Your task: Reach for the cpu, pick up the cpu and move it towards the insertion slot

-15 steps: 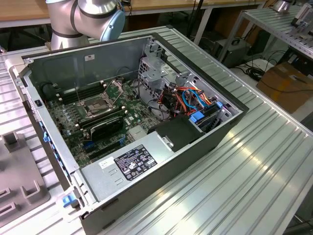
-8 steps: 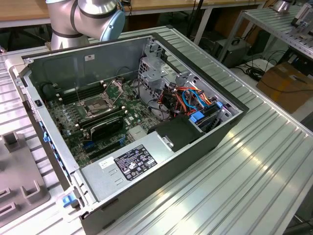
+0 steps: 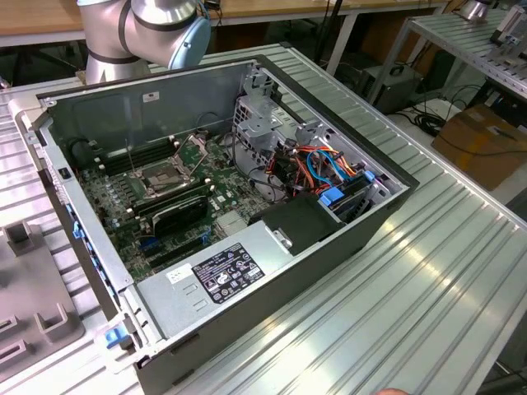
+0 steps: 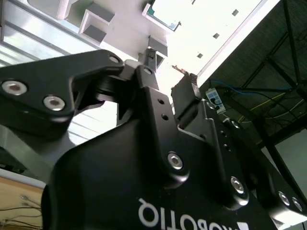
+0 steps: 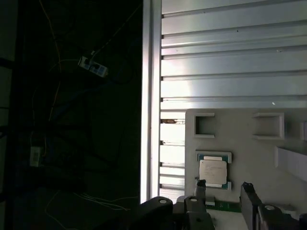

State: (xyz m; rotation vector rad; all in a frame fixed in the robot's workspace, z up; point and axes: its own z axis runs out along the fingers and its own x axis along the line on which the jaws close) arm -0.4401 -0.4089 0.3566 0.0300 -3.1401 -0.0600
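Closest to the lens in the first wrist view is the gripper (image 5: 223, 184), whose black fingers (image 5: 200, 189) are spread wide with nothing held between them. Just beyond the fingertips the cpu (image 5: 212, 171) is seated in a small pocket of a grey holder plate (image 5: 259, 153), and no contact with it can be made out. The reach is therefore judged to be nearly complete, while the grasp has not been made and the carry has not been begun. The plate is laid close to one edge of a ribbed aluminium table (image 5: 230, 62). In the exterior view the insertion slot (image 3: 169, 178) is found on the green board inside an open computer case (image 3: 346, 239), which is set across the middle of the table. The slot is well apart from the plate at the table's edge on the exterior view's left. Its steel plate appears to be swung up, though this cannot be confirmed. The arm (image 3: 140, 29) is mounted beyond the far edge of the table. Around the table a workshop is shown: a wooden bench (image 3: 272, 8) at the back, a cardboard box (image 3: 482, 140) on the floor, and loose cables (image 5: 91, 199) trailed over a dark floor.
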